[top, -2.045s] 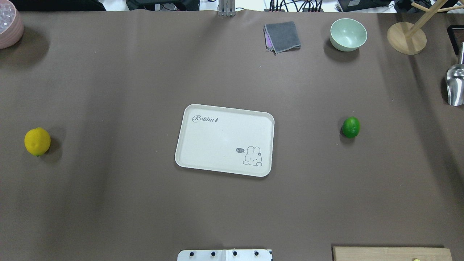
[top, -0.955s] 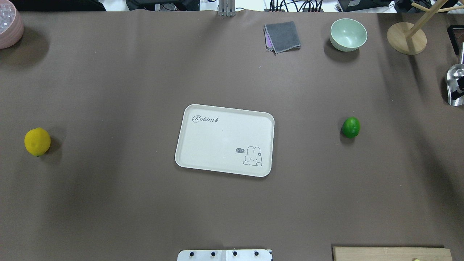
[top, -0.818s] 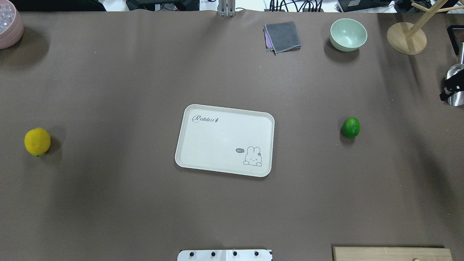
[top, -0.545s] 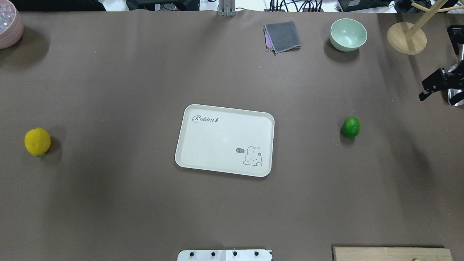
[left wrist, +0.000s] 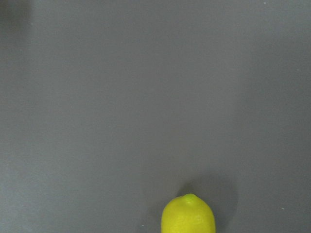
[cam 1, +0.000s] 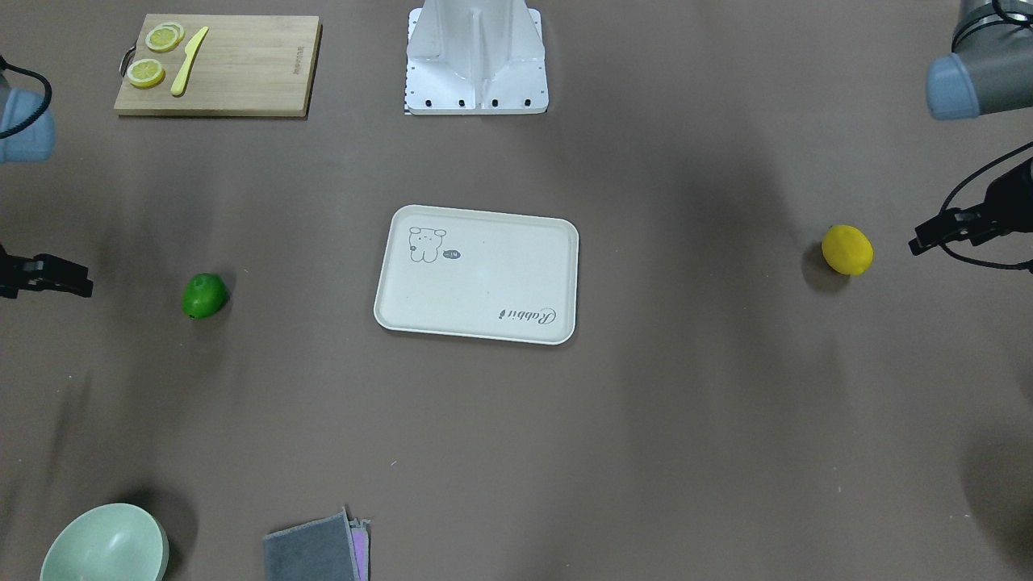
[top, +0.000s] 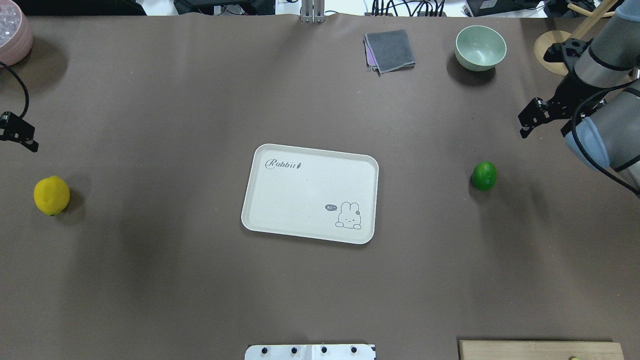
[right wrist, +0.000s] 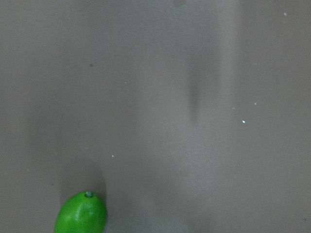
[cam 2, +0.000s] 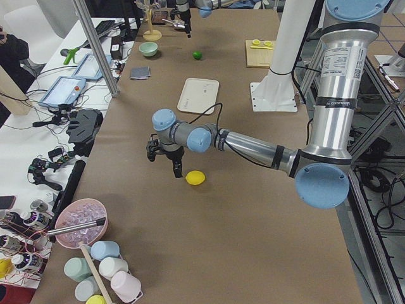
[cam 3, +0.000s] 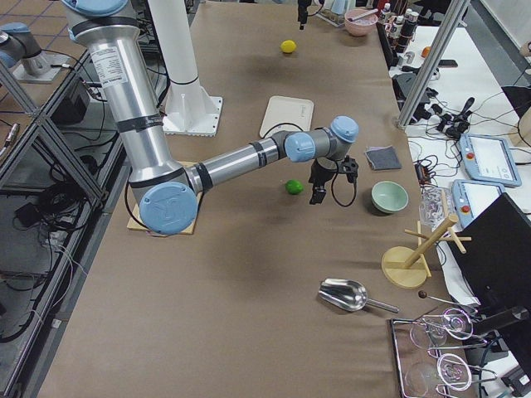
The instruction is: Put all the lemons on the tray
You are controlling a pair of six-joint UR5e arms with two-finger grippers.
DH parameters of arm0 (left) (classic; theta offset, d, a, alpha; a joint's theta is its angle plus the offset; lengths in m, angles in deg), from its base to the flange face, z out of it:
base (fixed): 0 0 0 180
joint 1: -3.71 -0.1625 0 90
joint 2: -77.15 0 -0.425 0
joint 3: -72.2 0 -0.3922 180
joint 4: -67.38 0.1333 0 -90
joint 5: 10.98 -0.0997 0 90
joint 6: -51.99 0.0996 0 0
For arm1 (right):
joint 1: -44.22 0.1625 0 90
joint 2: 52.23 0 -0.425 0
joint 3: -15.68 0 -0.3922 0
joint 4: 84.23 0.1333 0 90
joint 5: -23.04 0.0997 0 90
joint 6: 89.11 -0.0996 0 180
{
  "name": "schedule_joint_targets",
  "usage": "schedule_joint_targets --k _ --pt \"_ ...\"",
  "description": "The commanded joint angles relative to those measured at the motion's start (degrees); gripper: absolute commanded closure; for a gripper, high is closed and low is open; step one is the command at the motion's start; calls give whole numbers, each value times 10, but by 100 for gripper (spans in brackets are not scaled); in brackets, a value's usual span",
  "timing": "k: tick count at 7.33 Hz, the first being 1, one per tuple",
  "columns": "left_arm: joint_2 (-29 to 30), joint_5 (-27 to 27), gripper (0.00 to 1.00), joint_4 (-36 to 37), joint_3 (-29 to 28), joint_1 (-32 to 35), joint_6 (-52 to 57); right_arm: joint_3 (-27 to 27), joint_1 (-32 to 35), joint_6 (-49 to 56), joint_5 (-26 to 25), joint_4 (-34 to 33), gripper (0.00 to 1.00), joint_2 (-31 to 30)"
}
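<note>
Nearest the base, at 5 o'clock in the overhead view: wooden cutting board (cam 1: 242,73) with lemon slices (cam 1: 146,73), not wanted. Mid-table: cream Rabbit tray (top: 300,195), no fruit on it yet; yellow lemon (top: 51,195) well apart at its 9 o'clock, green lemon (top: 484,175) at its 3 o'clock, both long axes roughly 12-to-6. Just beyond: left gripper (cam 2: 164,163), spread and empty, yellow lemon at its 5 o'clock; right gripper (top: 530,119), likewise spread and empty, green lemon at its 7 o'clock. Farthest: folded grey cloth (top: 390,50) and pale green bowl (top: 480,47), off both paths.
</note>
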Motion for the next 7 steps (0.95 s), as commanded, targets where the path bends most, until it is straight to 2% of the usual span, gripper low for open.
schedule_joint_targets --k 1,5,7 --pt "-20 -15 3 -51 -4 -24 -30 -31 -36 -38 0 17 0 31" --pt "-66 -64 3 -185 -21 -95 -112 -61 -84 -62 26 32 0 33" --pt "-71 -67 3 -206 -36 -100 -118 -64 -90 -63 32 32 0 33"
